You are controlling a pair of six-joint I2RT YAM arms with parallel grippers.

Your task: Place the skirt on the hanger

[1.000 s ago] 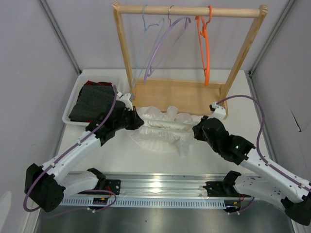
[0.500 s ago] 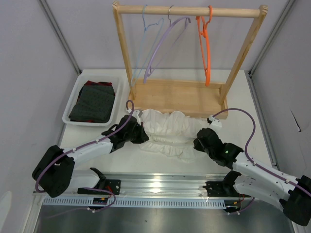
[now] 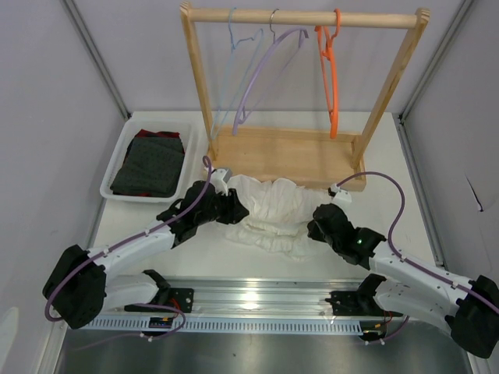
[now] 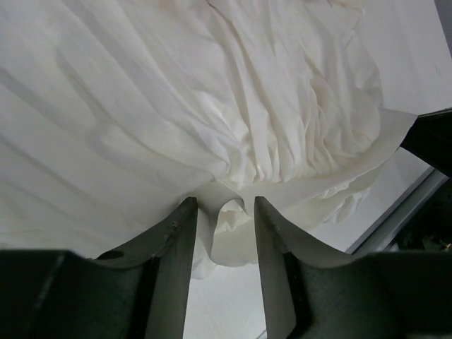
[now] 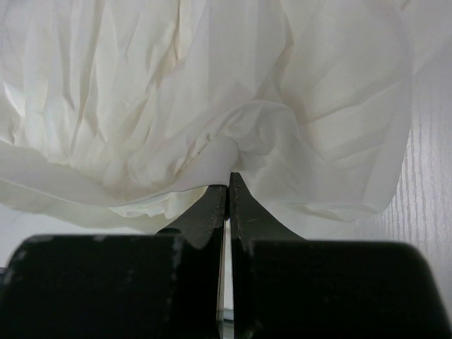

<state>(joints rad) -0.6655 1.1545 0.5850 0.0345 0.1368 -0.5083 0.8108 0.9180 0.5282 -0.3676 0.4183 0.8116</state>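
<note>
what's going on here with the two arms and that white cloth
Two robot arms are working on a white skirt that lies bunched on the table in front of a wooden rack. The right end effector is shut on a fold at one side of the skirt. The left end effector is at the other side, open, with a flap of fabric loose between its fingers. The orange hanger hangs on the rack, not yet used.

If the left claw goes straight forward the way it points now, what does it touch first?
The skirt. In the left wrist view the left claw stands open, and a white fold of the fabric lies right at its tips, apparently partly between them, though depth is hard to judge.
</note>
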